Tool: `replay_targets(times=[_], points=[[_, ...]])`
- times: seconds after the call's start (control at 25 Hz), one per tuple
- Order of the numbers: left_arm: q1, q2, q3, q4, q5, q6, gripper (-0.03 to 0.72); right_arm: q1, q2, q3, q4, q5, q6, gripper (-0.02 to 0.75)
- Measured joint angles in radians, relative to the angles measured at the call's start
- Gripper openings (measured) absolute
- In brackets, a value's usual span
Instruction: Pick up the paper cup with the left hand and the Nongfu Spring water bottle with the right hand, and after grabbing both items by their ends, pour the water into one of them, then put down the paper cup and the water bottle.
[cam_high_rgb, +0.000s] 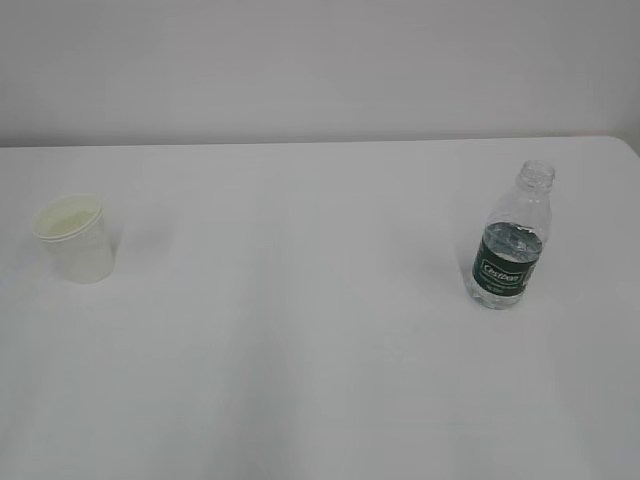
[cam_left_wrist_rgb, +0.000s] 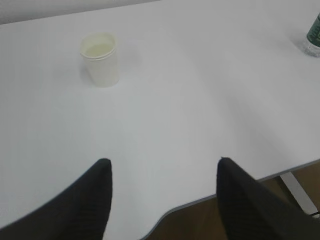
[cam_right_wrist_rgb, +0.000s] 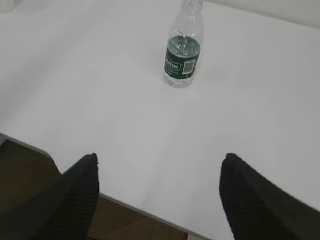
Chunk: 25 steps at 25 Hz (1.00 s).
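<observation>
Over table edge: left claw, right claw spread, empty

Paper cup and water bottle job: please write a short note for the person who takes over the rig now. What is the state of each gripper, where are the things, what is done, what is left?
Left hand: fingers open, empty, near the table edge, well short of the paper cup.
Right hand: fingers open, empty, near the table edge, facing the Nongfu Spring water bottle.
Cup: upright on the left of the table. Whether it holds anything cannot be told.
Bottle: upright on the right, uncapped, the water reaching about the top of the label.
Done: nothing visible; both items are ungrasped.
Left: pick up both, pour, put both down.
</observation>
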Motion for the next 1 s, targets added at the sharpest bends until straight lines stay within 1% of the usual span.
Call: replay_targets(times=[0.2,0.44,0.56,0.68,0.8,1.0], points=[[0.0,0.0,0.0,0.025,0.052,0.0,0.47,0.0,0.0,0.0,-0.015,0.072,0.028,0.573],[0.0,0.0,0.0,0.028,0.064,0.0,0.47,0.0,0.0,0.008,-0.021,0.086,0.039,0.573],[0.0,0.0,0.0,0.034,0.046,0.0,0.47,0.0,0.0,0.012,-0.027,0.088,0.04,0.573],[0.0,0.0,0.021,0.036,-0.011,0.0,0.47,0.0,0.0,0.014,-0.04,0.088,0.04,0.573],[0.0,0.0,0.029,0.038,-0.023,0.0,0.47,0.0,0.0,0.025,-0.044,0.072,0.04,0.573],[0.0,0.0,0.029,0.038,-0.029,0.0,0.465,0.0,0.0,0.059,-0.044,-0.014,0.04,0.573]])
